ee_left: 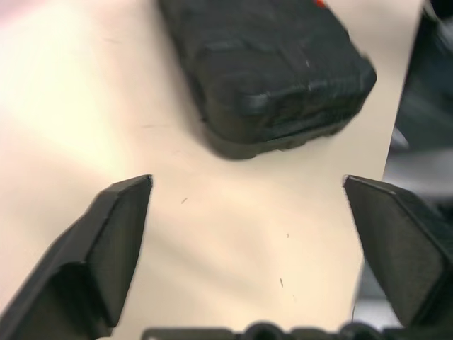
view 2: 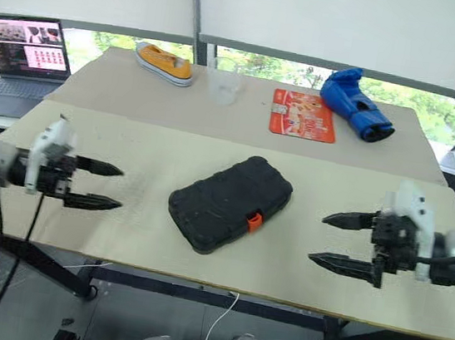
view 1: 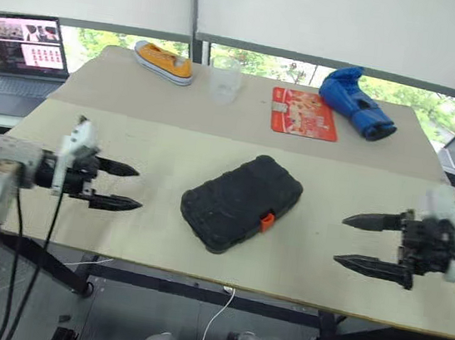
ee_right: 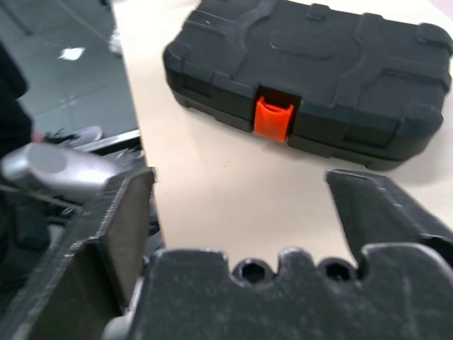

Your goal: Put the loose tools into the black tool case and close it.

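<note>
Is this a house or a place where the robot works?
Probably an office or lab room used for testing, not a home. A plain work table stands by big windows with roller blinds, a laptop runs on a side desk, and odd test items sit around, like a yellow shoe.

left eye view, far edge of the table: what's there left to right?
Laptop → orange sneaker → clear plastic cup → red printed card → blue boxing glove.
</note>
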Action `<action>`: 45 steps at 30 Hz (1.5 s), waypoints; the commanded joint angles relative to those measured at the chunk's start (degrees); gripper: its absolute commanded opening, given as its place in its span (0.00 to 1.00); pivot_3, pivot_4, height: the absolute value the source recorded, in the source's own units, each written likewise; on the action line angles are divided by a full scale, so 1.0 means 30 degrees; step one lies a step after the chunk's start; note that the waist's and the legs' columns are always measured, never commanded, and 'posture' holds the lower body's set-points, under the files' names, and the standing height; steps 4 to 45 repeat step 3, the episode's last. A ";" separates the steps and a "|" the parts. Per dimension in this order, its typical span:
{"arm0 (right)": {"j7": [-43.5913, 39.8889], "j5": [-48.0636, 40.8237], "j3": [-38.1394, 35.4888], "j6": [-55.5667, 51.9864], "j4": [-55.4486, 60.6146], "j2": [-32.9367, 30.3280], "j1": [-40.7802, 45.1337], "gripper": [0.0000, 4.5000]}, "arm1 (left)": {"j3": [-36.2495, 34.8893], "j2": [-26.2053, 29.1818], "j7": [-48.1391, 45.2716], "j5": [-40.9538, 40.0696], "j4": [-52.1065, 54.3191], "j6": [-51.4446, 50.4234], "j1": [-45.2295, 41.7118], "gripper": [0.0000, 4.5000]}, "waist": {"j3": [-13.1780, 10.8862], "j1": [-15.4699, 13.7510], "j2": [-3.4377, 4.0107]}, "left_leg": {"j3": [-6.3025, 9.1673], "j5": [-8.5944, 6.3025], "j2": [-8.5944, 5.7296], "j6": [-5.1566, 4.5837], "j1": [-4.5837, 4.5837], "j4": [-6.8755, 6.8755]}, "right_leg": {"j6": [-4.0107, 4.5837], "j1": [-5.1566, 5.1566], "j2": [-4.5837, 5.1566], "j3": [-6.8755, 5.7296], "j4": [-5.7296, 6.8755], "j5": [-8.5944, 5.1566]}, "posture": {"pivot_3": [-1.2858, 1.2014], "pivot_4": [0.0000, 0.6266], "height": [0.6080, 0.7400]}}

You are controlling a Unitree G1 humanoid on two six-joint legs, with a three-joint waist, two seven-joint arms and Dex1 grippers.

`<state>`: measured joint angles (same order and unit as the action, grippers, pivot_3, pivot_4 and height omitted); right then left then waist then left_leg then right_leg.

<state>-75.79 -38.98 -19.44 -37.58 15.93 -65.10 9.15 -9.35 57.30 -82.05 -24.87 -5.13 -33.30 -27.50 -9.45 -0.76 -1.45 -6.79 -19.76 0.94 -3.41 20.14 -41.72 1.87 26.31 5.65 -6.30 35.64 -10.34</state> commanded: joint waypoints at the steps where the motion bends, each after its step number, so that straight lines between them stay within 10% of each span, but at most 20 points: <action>1: -0.0690 0.0284 0.0418 0.0730 -0.1290 -0.0272 0.1012 0.99 | -0.1615 0.0250 0.1078 -0.1115 0.1650 -0.0955 0.1196 1.00 | -0.0011 -0.0113 0.0018 | 0.0008 -0.0007 -0.0030 -0.0011 0.0013 0.0000 | -0.0019 0.0001 0.0039 -0.0014 -0.0003 -0.0011 | 0.52 0.24 0.88; 45: -0.0735 0.0898 0.1083 0.1485 -0.1618 -0.0021 0.1313 0.99 | -0.1755 0.0264 0.1331 -0.1183 0.2171 -0.0764 0.1796 1.00 | -0.0012 -0.0158 0.0018 | 0.0019 -0.0011 -0.0057 -0.0017 0.0035 -0.0001 | -0.0034 0.0001 0.0087 -0.0049 -0.0004 -0.0018 | 0.52 0.24 0.88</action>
